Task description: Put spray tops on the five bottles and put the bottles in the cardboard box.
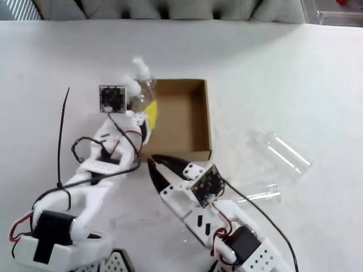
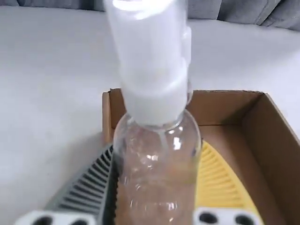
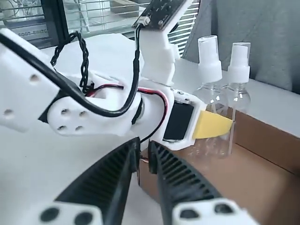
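My left gripper (image 1: 144,106) (image 2: 157,157) is shut on a clear bottle (image 1: 146,86) (image 2: 157,178) that wears a white spray top (image 2: 152,61). It holds the bottle upright at the far left corner of the open cardboard box (image 1: 202,116) (image 2: 225,101). In the right wrist view a second topped bottle (image 3: 238,101) stands right beside the held one (image 3: 209,91), over the box (image 3: 262,136). My right gripper (image 1: 152,162) (image 3: 144,151) hovers just in front of the box's near left corner, black fingers together with nothing between them.
Two clear bottles without tops lie on the table right of the box, one farther back (image 1: 282,150), one nearer (image 1: 262,195). The left arm's wires and a black cable (image 1: 61,141) run along the table's left side.
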You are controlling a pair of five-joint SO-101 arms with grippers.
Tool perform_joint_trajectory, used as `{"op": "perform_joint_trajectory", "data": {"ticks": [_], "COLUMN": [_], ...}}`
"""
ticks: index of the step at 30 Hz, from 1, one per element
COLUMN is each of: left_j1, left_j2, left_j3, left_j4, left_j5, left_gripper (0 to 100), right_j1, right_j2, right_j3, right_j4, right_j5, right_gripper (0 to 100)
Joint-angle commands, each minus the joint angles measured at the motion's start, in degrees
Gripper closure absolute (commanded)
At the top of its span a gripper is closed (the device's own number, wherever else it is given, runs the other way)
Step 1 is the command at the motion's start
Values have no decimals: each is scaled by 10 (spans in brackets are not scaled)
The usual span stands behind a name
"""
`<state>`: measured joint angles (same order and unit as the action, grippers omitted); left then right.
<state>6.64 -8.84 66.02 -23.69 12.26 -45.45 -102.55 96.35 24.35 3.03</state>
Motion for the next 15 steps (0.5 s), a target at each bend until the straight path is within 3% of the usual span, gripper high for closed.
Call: {"op": "perform_joint_trajectory", "data": {"ticks": [1, 15], "left_j1": [4, 3], "left_j2": [9, 75], "left_j3": [-33, -32], "left_j4": [-33, -110], "left_j5": [-6, -7], "left_gripper": [980, 980], "right_j1": [0, 0], "right_j2": [-1, -1], "right_j3": [4, 4], "right_j4": [5, 5], "right_j5": [4, 5], "right_gripper": [983, 983]}}
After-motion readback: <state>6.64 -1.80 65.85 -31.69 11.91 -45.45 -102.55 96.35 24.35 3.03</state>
